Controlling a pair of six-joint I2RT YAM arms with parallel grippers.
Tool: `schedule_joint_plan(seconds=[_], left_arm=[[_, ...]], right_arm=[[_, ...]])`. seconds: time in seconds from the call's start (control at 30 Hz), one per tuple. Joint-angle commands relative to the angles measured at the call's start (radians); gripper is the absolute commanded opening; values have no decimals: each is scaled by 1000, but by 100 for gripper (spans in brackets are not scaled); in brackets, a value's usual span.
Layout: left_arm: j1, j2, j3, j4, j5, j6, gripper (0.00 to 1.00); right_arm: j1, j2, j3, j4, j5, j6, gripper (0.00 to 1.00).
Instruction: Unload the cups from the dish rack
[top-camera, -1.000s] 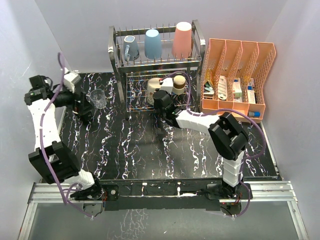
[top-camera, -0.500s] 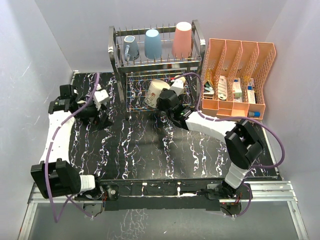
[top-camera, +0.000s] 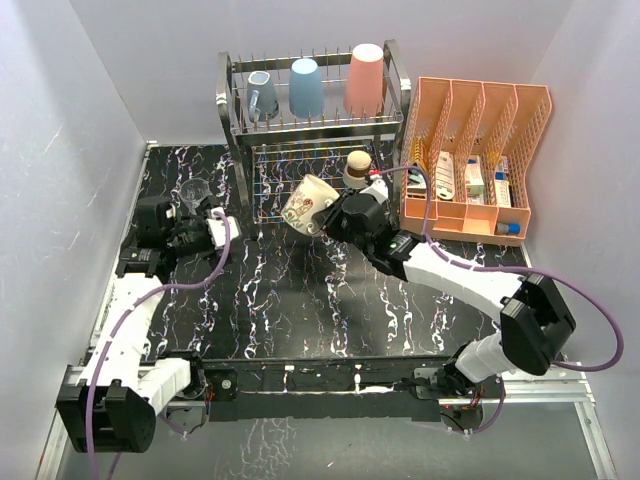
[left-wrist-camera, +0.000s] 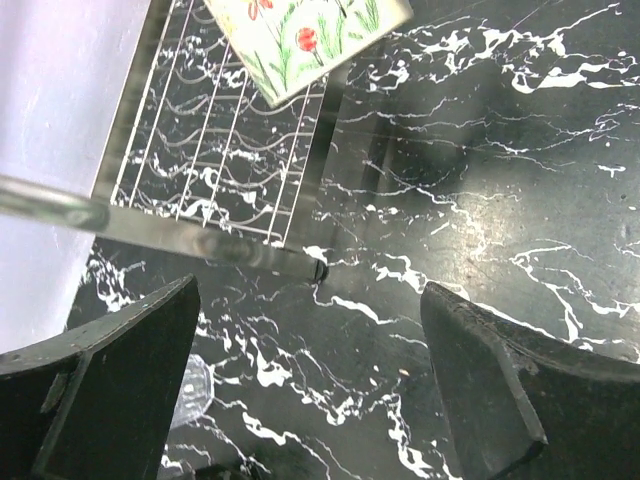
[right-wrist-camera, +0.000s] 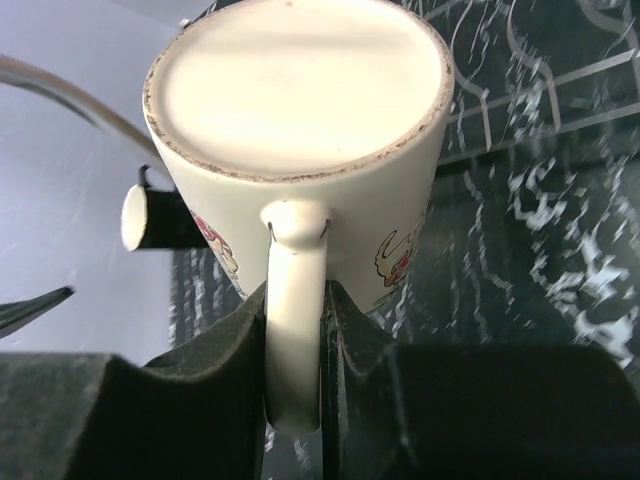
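The silver dish rack (top-camera: 235, 125) stands at the back. Its top tier holds a grey-blue mug (top-camera: 262, 96), a light-blue tumbler (top-camera: 306, 86) and a salmon-pink tumbler (top-camera: 365, 77). A brownish cup (top-camera: 357, 168) sits on the lower tier. My right gripper (top-camera: 335, 212) is shut on the handle of the cream cup (top-camera: 308, 203), held tilted in front of the rack; the right wrist view shows the cup's base (right-wrist-camera: 300, 100) and my gripper (right-wrist-camera: 295, 340) pinching the handle. The clear glass (top-camera: 193, 191) stands on the table by my open, empty left gripper (top-camera: 205, 228) (left-wrist-camera: 315, 400). The dark green mug shows at the left of the right wrist view, beyond the cream cup.
An orange slotted file organizer (top-camera: 475, 150) with small boxes stands right of the rack. White walls close in the left, back and right. The black marbled table (top-camera: 300, 300) lies in front. The rack's lower frame (left-wrist-camera: 200, 240) crosses the left wrist view.
My right gripper has drawn the cream cup out of the lower tier, toward the left front. My left arm has swung nearer, away from the glass.
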Motion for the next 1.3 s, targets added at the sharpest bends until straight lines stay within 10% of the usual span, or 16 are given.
schedule_joint_plan(seconds=[0.0,0.6,1.27], left_arm=[[-64,-56,-57,192,29,-2,89],[-194,-265,-320,319,7,112,90],[-216,-582,-463,444,-57,-390,89]], right_arm=[[16,-110,-19,210,-87,216,8],[118,-154,-212,486,-258,648,8],[209,38,75,564,-79,766,8]])
